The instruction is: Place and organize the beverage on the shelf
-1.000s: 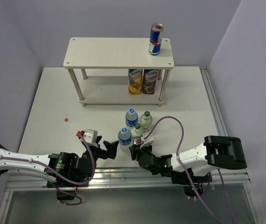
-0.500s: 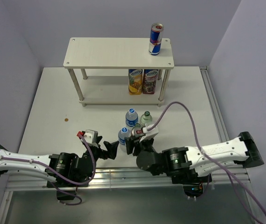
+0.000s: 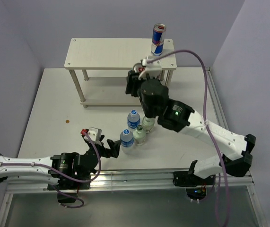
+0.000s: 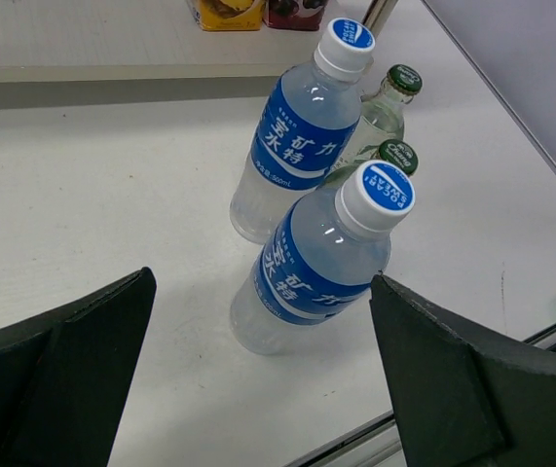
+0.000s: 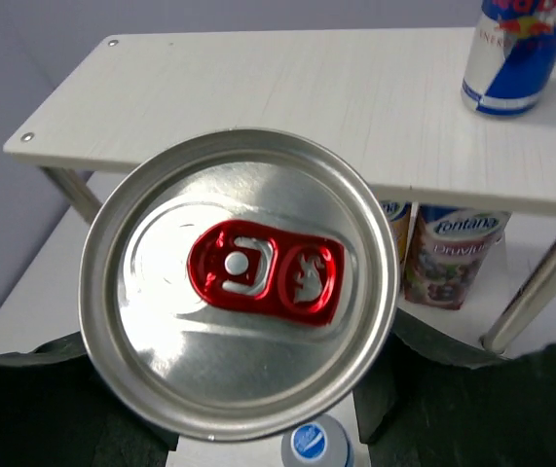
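The room light is bright and even, falling from above; on the white worktop (image 3: 45,118) the shadows are soft and pale, also under the shelf (image 3: 106,53). The lid of the can (image 5: 239,282) shines with strong glare. The left claw (image 4: 260,284) has dark fingers (image 4: 54,379), slightly blurred at the edges, while the near bottle (image 4: 326,263) looks sharp.

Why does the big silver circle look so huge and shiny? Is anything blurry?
Right wrist view: the can sits right under the lens, so its lid looks huge, with bright glare patches across it. Left wrist view: the nearest Pocari Sweat bottle is sharp, with small glints. Top external view: even light, only soft shadows by the shelf.
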`<state>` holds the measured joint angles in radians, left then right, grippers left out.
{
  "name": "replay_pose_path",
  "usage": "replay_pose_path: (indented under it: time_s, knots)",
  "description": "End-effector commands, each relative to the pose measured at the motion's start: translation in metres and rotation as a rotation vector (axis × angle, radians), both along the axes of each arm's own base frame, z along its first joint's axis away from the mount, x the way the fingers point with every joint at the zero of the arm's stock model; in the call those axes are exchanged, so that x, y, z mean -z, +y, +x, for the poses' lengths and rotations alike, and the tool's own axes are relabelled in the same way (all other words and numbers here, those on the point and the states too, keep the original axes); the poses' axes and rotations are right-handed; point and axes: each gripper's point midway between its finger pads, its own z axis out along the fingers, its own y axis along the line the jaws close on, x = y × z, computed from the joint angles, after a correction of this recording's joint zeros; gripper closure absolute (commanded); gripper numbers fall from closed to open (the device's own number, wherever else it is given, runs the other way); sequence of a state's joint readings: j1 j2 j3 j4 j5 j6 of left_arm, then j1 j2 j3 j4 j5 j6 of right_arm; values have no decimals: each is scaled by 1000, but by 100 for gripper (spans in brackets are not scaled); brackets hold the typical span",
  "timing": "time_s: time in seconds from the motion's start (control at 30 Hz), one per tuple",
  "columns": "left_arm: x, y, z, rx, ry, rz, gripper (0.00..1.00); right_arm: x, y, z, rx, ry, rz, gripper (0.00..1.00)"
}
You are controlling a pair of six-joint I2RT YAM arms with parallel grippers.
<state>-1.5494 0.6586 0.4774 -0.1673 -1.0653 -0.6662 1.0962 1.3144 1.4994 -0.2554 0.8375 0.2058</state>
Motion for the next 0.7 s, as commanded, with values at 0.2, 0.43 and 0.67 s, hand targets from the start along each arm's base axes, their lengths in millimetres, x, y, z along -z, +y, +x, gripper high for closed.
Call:
replay_pose_path:
  time_s: [0.2, 0.43, 0.67]
  knots:
    - [6, 1, 1, 33, 21, -17, 1, -49, 3, 105, 94, -78, -67, 100]
    - [10, -2, -1, 51, 26, -18, 1, -47, -26, 166, 209, -69, -80, 100]
    - [21, -4, 0, 36, 36, 20, 1, -46, -47, 193, 284, -75, -105, 100]
